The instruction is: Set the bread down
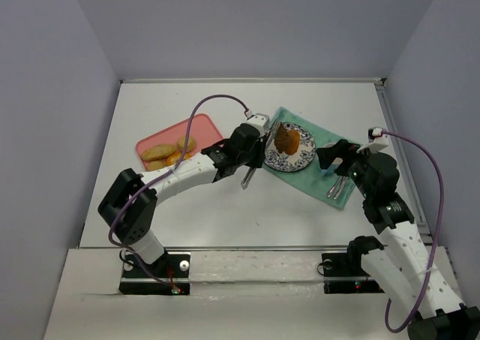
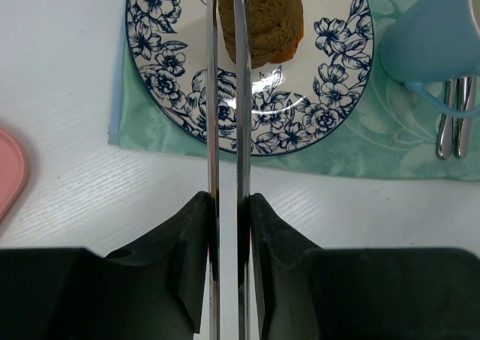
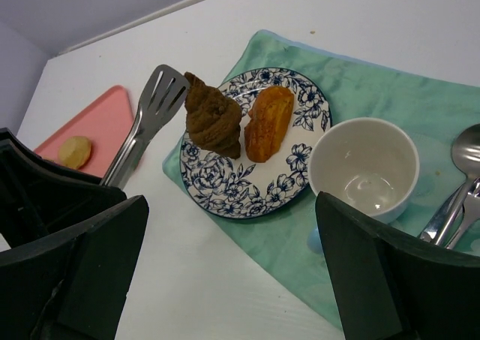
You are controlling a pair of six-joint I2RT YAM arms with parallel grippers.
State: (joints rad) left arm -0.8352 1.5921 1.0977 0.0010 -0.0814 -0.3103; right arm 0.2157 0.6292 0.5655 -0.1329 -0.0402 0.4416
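From where I stand, the job looks nearly done. The left tool (image 2: 225,220) is squeezed tight on the handles of a pair of metal tongs (image 2: 212,130), and the blades are almost together. Their flat ends reach over the flowered plate (image 3: 225,197). The dark bread (image 3: 214,118), a twisted brown pastry, stands upright on that plate at the tongs' tip. It touches the tongs and sits just beside an orange piece (image 3: 268,122) already lying there.

I cannot tell whether the blades actually pinch the dark bread or only press against its side. In the right wrist view the pastry's lower end seems to meet the plate, so I judge it has arrived where it belongs.

What seems left is small: ease the grip so the tongs spread, then draw them back without tipping the pastry or nudging its neighbour.

The right tool (image 1: 335,157) hangs with its fingers spread wide and holds nothing, near the white cup (image 3: 364,167) and the spoons (image 3: 465,148) on the green cloth (image 3: 360,70). On the counter (image 1: 225,220), well apart to the left, a pink tray (image 1: 202,126) has a few pale rolls (image 1: 159,152) on it.
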